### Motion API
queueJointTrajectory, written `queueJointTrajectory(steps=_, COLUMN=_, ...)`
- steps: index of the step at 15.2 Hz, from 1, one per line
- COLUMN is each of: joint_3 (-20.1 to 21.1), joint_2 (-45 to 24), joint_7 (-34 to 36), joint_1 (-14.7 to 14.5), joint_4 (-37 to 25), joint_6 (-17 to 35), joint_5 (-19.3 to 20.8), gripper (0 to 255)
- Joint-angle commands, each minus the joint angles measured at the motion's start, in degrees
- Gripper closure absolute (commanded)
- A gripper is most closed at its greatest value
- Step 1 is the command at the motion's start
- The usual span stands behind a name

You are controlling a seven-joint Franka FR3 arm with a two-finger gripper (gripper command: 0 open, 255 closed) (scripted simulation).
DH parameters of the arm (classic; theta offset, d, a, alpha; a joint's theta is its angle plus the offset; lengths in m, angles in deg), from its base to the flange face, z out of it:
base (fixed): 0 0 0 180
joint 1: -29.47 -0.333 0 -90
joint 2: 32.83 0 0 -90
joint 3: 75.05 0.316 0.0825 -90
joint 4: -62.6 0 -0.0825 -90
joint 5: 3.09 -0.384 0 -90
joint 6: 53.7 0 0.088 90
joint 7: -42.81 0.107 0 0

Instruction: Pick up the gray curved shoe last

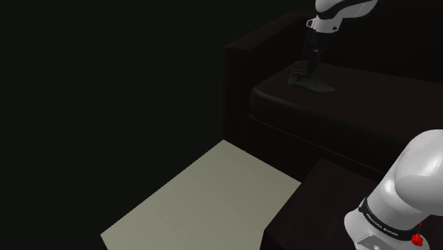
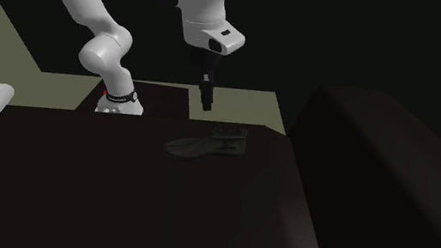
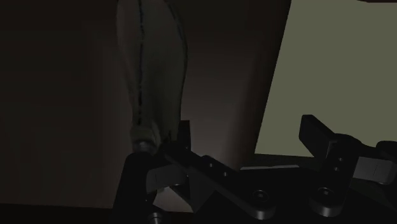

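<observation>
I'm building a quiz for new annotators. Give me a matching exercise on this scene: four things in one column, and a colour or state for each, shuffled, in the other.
1 shoe last
2 gripper
3 sofa
4 floor

A pale
B black, open, above the seat
C grey, lying on the seat
D very dark

Pairs: 1-C, 2-B, 3-D, 4-A

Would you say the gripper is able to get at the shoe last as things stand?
Probably yes: the open gripper hangs just above the shoe last on the sofa seat, nothing between them.
</observation>
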Motion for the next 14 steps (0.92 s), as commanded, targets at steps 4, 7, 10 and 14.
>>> queueJointTrajectory(steps=4, joint_3=-5.8, joint_2=-12.0, joint_7=-10.3, joint_1=1.2, joint_4=-10.5, joint_6=-0.4, joint_5=-8.0, gripper=0)
queueJointTrajectory(steps=7, joint_3=-7.3, joint_2=-17.9, joint_7=-14.8, joint_1=3.0, joint_4=-15.7, joint_6=-1.4, joint_5=-12.4, gripper=0)
queueJointTrajectory(steps=10, joint_3=-7.2, joint_2=-18.1, joint_7=-15.1, joint_1=3.1, joint_4=-13.6, joint_6=0.8, joint_5=-12.6, gripper=0)
queueJointTrajectory(steps=14, joint_3=-7.1, joint_2=-18.6, joint_7=-15.6, joint_1=3.1, joint_4=-10.6, joint_6=4.2, joint_5=-13.1, gripper=0)
